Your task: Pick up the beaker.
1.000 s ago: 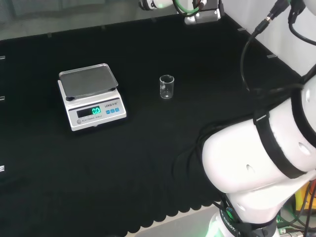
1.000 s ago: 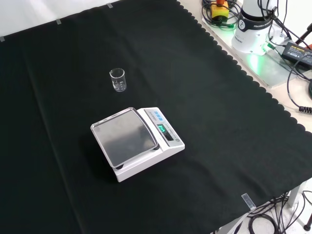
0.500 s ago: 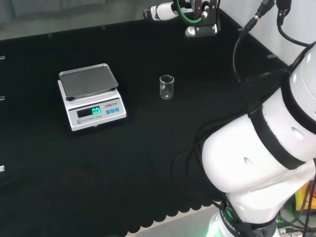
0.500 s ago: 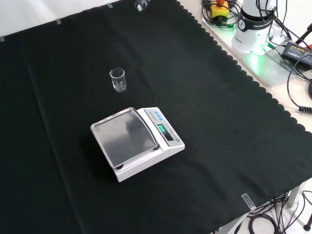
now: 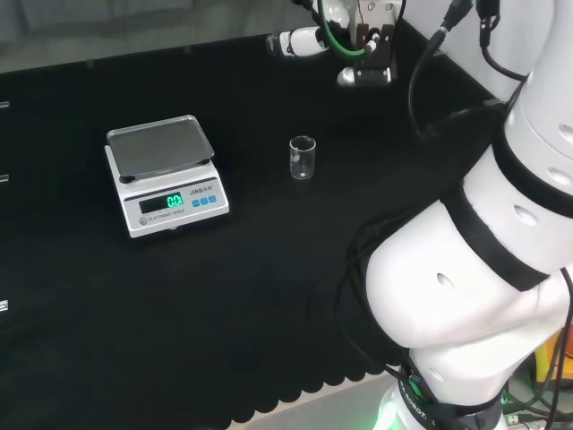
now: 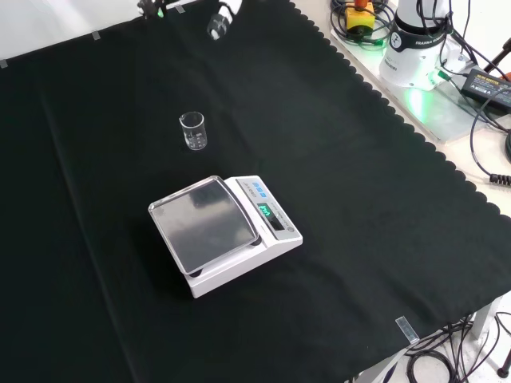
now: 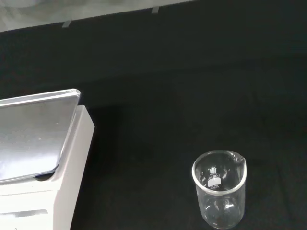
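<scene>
You are at the approach step: the beaker (image 5: pixel 303 158) stands upright and untouched near the middle of the bench (image 5: pixel 269 296), beside the scale (image 5: pixel 165 175) and apart from it. The hand (image 5: pixel 295 41) hovers over the far edge of the bench in the head view, well apart from the glass; I cannot tell how its fingers are set. Next, bring it down level with the beaker's wall, fingers spread before closing.
</scene>
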Controlling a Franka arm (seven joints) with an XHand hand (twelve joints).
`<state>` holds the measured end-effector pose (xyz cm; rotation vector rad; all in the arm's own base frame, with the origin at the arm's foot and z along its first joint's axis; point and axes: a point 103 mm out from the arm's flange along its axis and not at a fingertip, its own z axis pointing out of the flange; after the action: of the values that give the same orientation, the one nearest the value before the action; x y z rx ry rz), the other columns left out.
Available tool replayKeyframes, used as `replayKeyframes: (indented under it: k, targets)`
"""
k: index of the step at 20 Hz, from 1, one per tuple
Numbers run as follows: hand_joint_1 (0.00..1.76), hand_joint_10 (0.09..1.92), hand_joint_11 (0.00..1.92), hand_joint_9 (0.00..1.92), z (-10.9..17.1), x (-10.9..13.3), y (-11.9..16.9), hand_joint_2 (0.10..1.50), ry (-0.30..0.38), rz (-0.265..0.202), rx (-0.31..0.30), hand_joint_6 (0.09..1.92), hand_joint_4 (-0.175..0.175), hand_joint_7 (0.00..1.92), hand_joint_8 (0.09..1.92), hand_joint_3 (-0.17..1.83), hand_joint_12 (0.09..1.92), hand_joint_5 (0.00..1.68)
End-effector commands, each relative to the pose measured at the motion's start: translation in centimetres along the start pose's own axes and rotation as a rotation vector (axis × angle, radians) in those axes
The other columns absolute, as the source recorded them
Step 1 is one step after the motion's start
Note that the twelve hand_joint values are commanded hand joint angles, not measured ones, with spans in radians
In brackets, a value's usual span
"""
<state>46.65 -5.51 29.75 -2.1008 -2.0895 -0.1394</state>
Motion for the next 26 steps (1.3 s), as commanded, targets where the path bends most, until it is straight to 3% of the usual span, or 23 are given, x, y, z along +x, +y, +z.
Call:
replayKeyframes:
  k: [1,26]
  targets:
    - [0.27,0.75,0.15,0.0,2.6,-2.0,2.5,0.92,0.044,0.01,-0.001,0.09,-0.016,0.0,0.32,-0.03,1.46,0.0]
    - [0.28,0.76,0.14,0.0,14.6,-3.5,8.4,0.92,0.134,0.013,0.199,0.09,-0.028,0.0,0.33,-0.03,1.46,0.03]
